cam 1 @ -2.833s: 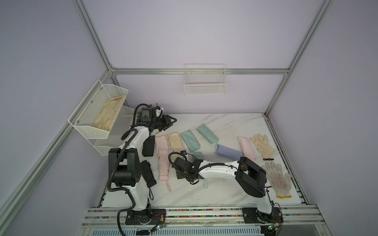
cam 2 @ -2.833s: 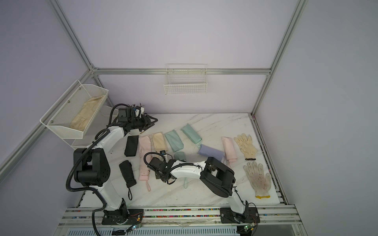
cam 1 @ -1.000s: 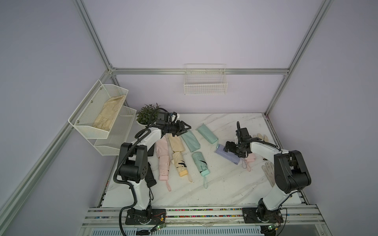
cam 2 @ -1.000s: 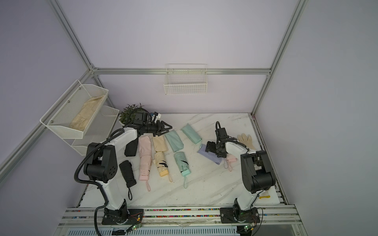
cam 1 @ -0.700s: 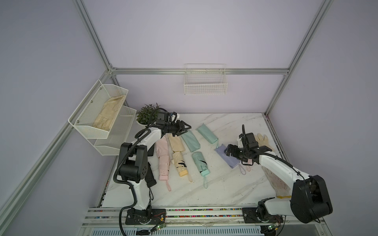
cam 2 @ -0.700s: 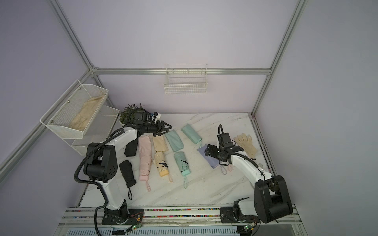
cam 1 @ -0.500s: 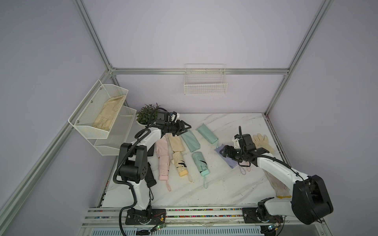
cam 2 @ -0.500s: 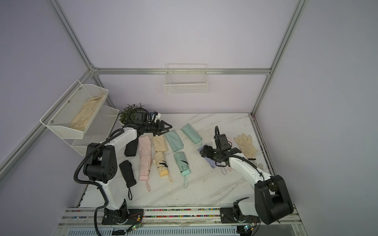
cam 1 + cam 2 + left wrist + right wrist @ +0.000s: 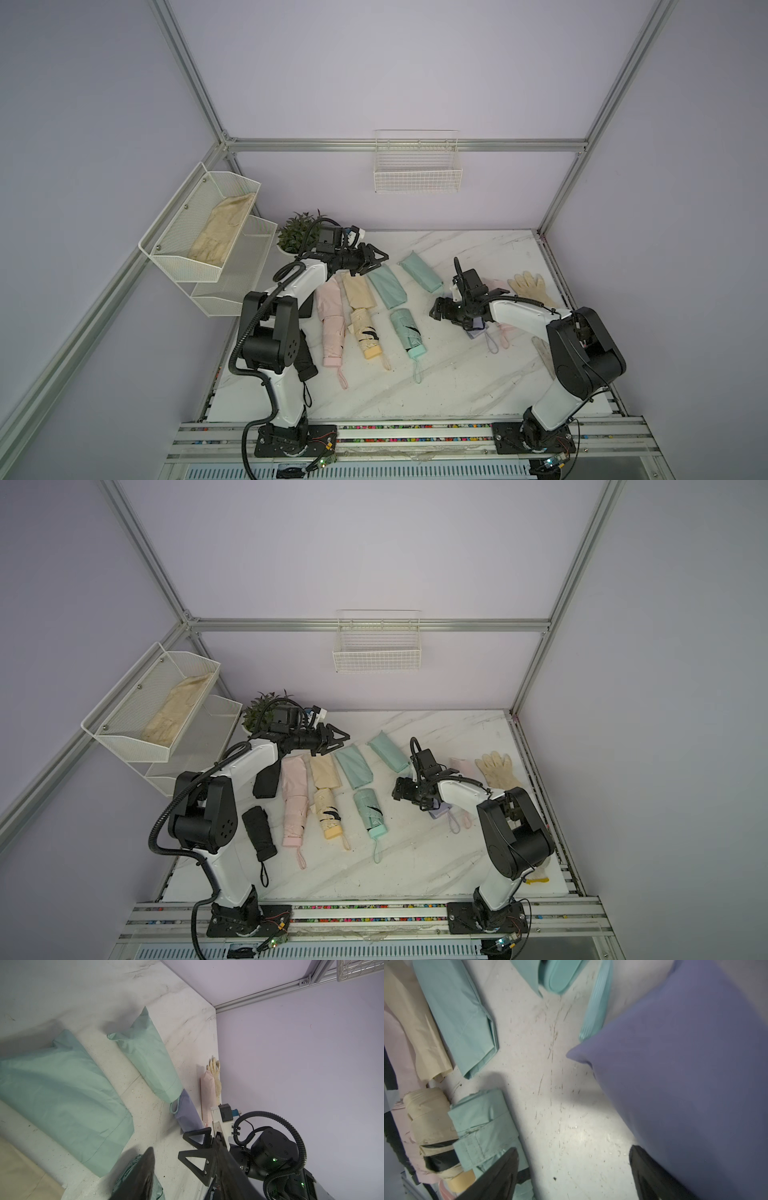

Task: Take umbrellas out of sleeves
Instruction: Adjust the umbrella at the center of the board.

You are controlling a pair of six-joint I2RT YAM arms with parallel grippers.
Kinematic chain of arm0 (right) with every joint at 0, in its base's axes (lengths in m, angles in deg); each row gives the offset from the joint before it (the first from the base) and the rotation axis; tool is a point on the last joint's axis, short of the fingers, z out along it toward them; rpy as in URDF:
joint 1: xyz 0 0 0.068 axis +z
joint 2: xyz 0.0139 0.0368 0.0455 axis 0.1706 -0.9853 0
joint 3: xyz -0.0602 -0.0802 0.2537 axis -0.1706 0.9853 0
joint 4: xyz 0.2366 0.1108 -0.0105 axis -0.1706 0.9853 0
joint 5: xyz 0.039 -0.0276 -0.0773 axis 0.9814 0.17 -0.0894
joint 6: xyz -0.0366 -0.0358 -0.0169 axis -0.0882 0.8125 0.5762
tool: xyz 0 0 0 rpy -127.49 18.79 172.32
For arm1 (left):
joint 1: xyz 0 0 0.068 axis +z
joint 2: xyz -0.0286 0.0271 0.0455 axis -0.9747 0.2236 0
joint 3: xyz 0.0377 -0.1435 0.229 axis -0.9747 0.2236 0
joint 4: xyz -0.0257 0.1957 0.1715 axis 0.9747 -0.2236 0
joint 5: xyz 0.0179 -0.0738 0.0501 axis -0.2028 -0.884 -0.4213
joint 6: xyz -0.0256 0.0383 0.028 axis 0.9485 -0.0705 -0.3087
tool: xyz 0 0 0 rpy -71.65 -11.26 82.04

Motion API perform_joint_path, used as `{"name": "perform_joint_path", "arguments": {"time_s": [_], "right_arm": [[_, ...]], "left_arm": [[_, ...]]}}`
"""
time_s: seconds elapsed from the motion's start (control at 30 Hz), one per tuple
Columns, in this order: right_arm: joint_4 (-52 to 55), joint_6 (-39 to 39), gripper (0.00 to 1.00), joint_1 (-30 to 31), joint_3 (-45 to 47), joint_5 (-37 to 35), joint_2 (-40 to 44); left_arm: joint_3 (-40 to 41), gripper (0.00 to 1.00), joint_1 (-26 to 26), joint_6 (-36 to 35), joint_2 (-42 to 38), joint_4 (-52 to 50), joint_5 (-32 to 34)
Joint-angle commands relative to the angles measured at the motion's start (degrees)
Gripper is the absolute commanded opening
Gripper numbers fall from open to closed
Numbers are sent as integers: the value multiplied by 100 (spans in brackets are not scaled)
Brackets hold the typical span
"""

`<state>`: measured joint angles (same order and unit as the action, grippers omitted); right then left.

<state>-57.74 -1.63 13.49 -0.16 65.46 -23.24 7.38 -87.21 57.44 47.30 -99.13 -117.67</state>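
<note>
- The right gripper point(image 9: 439, 309) hangs low, right of centre in both top views. Its fingers point(image 9: 500, 1176) are spread wide, with bare marble table point(image 9: 457, 374) between them.
- The lilac sleeve point(image 9: 685, 1084) overlaps one finger's edge in the right wrist view and does not look pinched between the two, though the view is blurred. From above, the right wrist hides all but its near end.
- The left gripper point(image 9: 384, 262) hovers at the upper centre-left over the far end of a mint sleeve point(image 9: 386, 286), with its fingers apart and empty.
- A bare mint umbrella point(image 9: 407, 332) lies just left of the right gripper. A second mint sleeve point(image 9: 420, 272) lies above it.
- A pink sleeve point(image 9: 206, 1095) and a cream glove point(image 9: 530, 286) lie to the right.
</note>
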Motion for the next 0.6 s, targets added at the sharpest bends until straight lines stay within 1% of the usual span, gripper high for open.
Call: {"name": "perform_joint_path", "arguments": {"time_s": [0.0, 0.2, 0.3, 0.33, 0.4, 0.47, 0.57], "right_arm": [[349, 326, 87, -18, -380, -854, -170], [319, 395, 87, -19, -805, -660, -323], [347, 492, 88, -17, -1000, -241, -530], [293, 517, 88, -11, -980, 46, -582], [212, 495, 88, -11, -866, 368, -601], [179, 467, 87, -11, -665, 363, -536], [302, 357, 87, -5, -548, -172, -477]], "left_arm": [[17, 49, 13, 109, -310, 180, -93], [32, 49, 28, 113, -400, 224, -103], [42, 49, 29, 121, -404, 229, -113], [37, 49, 29, 125, -407, 233, -113], [38, 49, 28, 138, -406, 240, -129], [36, 49, 35, 151, -416, 240, -143], [42, 49, 38, 182, -443, 261, -150]]}}
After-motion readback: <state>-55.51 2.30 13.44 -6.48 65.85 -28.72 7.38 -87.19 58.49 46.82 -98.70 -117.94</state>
